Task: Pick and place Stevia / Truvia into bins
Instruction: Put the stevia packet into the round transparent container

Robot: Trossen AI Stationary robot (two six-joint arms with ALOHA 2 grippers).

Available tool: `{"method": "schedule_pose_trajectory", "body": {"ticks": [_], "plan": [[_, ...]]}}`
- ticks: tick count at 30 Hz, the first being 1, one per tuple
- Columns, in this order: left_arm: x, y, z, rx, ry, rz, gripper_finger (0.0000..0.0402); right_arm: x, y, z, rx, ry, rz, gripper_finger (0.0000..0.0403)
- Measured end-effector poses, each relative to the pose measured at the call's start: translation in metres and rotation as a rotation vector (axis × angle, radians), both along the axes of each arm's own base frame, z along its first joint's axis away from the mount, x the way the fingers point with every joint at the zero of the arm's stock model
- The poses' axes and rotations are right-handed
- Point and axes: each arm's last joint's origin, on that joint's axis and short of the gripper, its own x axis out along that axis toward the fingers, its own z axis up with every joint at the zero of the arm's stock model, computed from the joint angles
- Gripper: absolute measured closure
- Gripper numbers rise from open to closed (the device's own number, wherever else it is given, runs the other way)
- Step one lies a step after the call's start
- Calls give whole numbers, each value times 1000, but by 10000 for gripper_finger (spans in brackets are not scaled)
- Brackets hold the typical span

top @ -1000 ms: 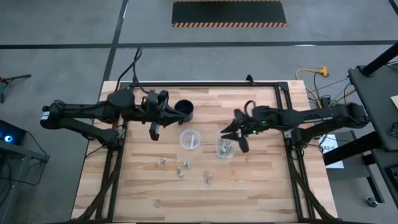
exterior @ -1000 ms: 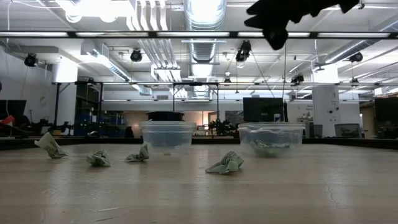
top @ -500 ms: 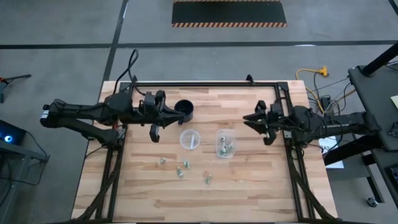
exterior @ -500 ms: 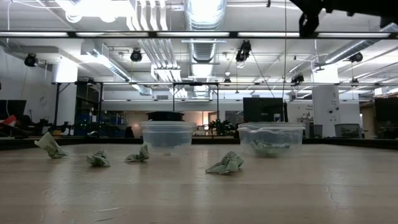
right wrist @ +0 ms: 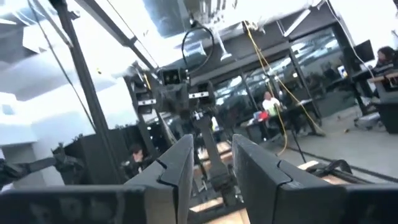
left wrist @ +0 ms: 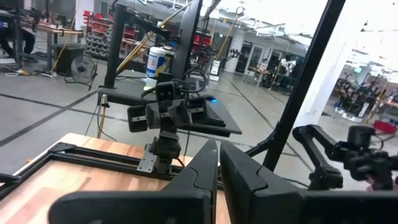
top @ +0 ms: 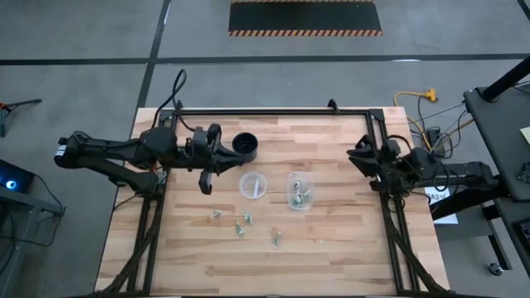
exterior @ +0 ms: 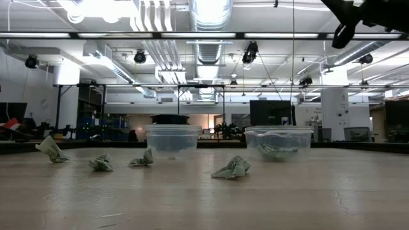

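Taking the left-hand clear cup [top: 253, 184] as the landmark, four loose Stevia packets [top: 241, 223] lie on the wooden table [top: 331, 257] on the near side of it, well apart from both grippers: one off toward the left arm's side, two close together just nearer the front edge, and one more toward the second clear cup [top: 300, 190]. That second cup stands just beside the first, on the right arm's side, and already holds several green-and-white packets. The left gripper [top: 207, 170] hangs beside the landmark cup, on the left arm's side of it and a black mug [top: 245, 146], its jaws pressed together on nothing. The right gripper [top: 362, 157] sits well away at the table's right edge, its jaws a narrow gap apart and empty. I judge the left arm the nearer to the loose packets, which lie toward the front edge from its jaws. Each packet is tiny, crumpled and folded, so no clear long axis can be told; in the low view they stand up off the wood as small crushed peaks.
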Motion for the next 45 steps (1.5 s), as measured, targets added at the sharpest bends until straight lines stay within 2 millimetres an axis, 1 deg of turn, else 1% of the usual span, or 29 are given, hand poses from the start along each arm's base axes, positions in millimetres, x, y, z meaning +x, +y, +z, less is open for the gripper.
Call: {"method": "schedule_pose_trajectory", "body": {"ticks": [5, 7, 10, 13, 19, 26, 30, 33, 35, 37, 40, 45], "plan": [[3, -3, -2, 7, 11, -10, 400, -12, 0, -11, 0, -60, 0, 304], [4, -4, -5, 10, 35, -13, 400, -14, 0, -16, 0, -53, 1, 306], [9, -6, -10, 15, 66, -18, 400, -16, 0, -26, 0, -14, 1, 307], [15, -10, -16, 20, 94, -29, 400, -13, 0, -35, 10, 45, 6, 305], [29, -16, -28, 50, 155, -45, 400, -10, 0, -44, 6, 147, 14, 300], [56, -23, -57, 73, 278, -63, 400, -6, 0, -58, -18, 300, 6, 310], [68, -27, -75, 84, 374, -120, 400, -6, 0, -64, -18, 361, 6, 314], [73, -29, -86, 90, 440, -147, 400, -6, 0, -68, -22, 406, 5, 312], [73, -30, -90, 99, 467, -160, 400, -6, 0, -74, -22, 460, 7, 310], [73, -31, -91, 124, 478, -173, 400, -5, 0, -75, -34, 476, 5, 308], [69, -32, -95, 146, 531, -184, 400, -4, 0, -76, -98, 497, -6, 305], [52, -31, -100, 161, 689, -195, 400, -3, 0, -77, -198, 520, -21, 307]]}}
